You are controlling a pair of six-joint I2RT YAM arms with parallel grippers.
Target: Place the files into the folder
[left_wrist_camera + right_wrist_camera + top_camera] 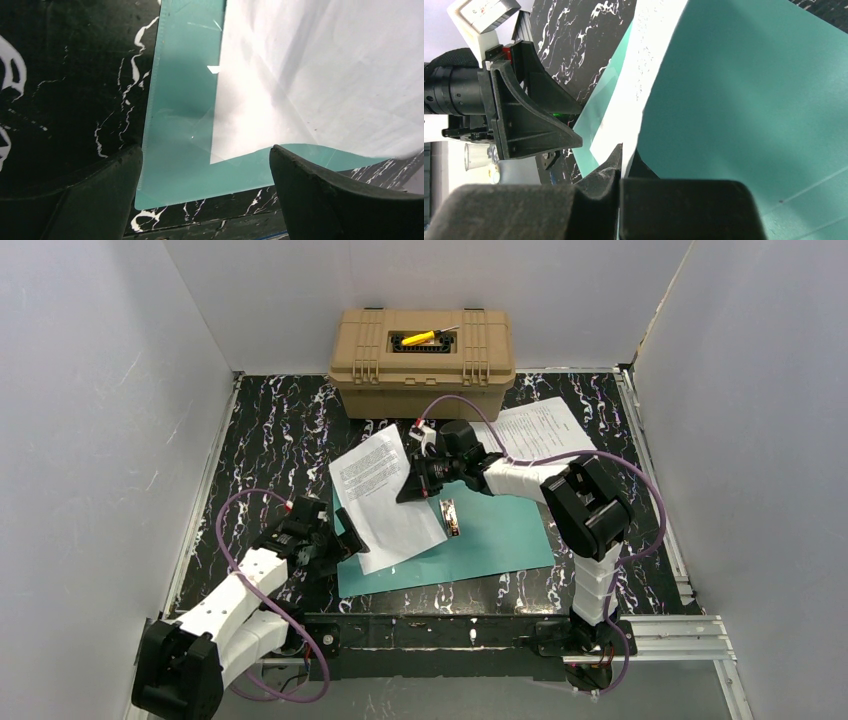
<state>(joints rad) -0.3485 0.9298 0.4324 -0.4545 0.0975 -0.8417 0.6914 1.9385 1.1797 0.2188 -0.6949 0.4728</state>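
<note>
You had a glossy teal plastic folder (175, 115), a matt white paper sheet (325, 75), a smooth marbled tabletop (65, 90) and, upper centre, a tan plastic case (420, 375).

The left arm (235, 590) lay low, stretched forward and inward from its base, its hand (205, 155) tipped downward with both fingers (100, 200) spread wide apart. The right arm (590, 505) rose upright to a bent elbow, forearm reaching leftward, its hand (626, 152) pinched tight on a paper sheet (644, 75).
</note>
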